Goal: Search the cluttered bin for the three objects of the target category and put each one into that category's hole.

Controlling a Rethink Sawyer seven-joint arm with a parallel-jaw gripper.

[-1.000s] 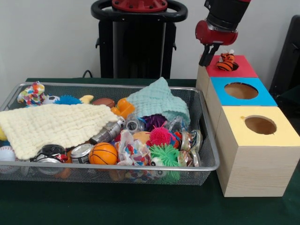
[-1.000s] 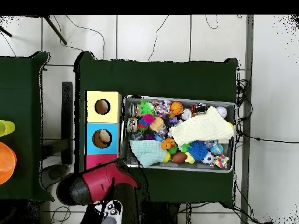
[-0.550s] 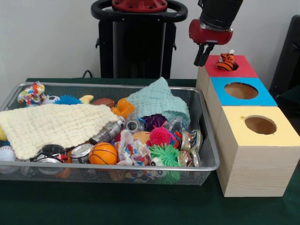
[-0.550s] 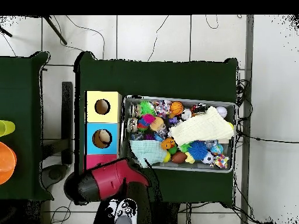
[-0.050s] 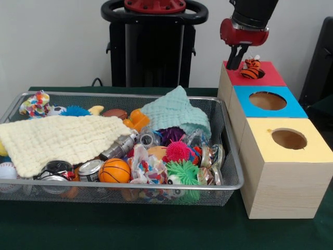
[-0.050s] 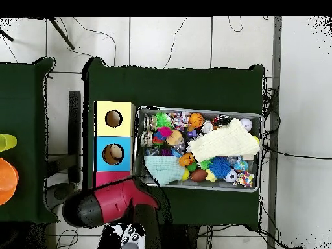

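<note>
Across the mesh bin (image 5: pixel 229 156), clutter heaped under the yellow cloth (image 5: pixel 57 139) and teal cloth (image 5: pixel 177 112), then up at the red box (image 5: pixel 268 78): the gripper (image 5: pixel 237 58) hangs off its right corner, jaws looking pressed together and empty. The tiger toy (image 5: pixel 252 68) sits just left of them, perched in the red hole, not dropped through; a nudge leftward looks needed.
</note>
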